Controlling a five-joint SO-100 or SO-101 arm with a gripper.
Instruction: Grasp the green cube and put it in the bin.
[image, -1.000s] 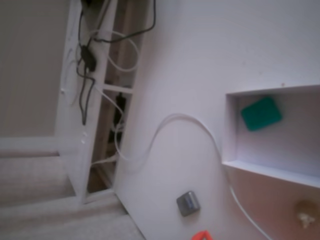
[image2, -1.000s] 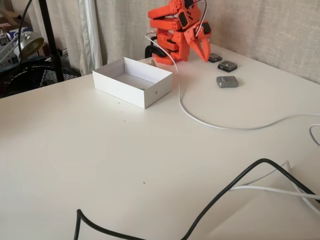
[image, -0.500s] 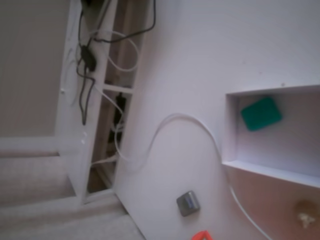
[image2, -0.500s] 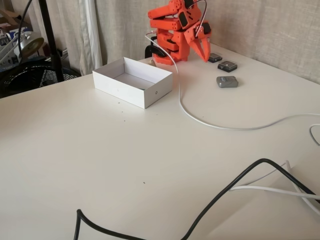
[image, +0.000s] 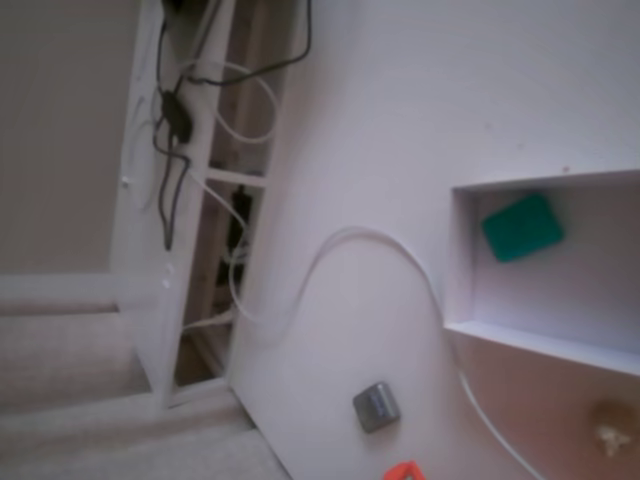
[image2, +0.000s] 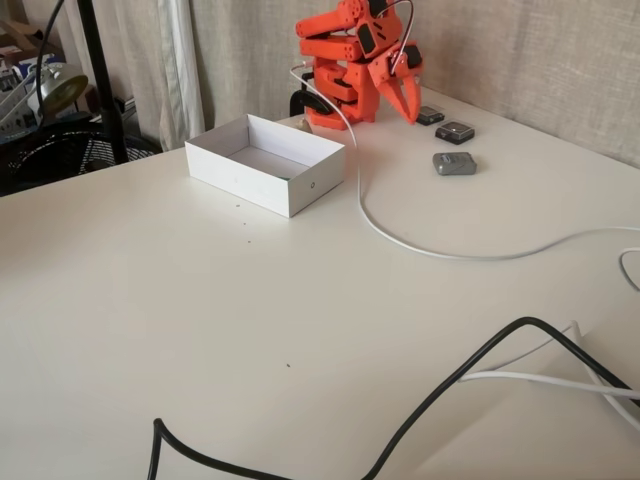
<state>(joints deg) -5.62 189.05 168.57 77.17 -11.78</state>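
The green cube (image: 521, 227) lies flat inside the bin (image: 461, 262), near its upper left corner in a fixed view. In the other fixed view the bin (image2: 250, 181) stands at the back of the table and its walls hide the cube. The orange arm is folded up behind the bin. Its gripper (image2: 404, 100) points down to the right of the bin, shut and holding nothing. An orange fingertip (image: 404, 471) pokes in at the bottom edge of the view that shows the cube.
A grey square block (image: 376, 407) (image2: 455, 163) lies beside the bin, with two more small pieces (image2: 455, 131) behind it. A white cable (image2: 400, 240) snakes from the arm across the table. A black cable (image2: 450, 390) crosses the front. A white shelf (image: 200, 200) holds cables.
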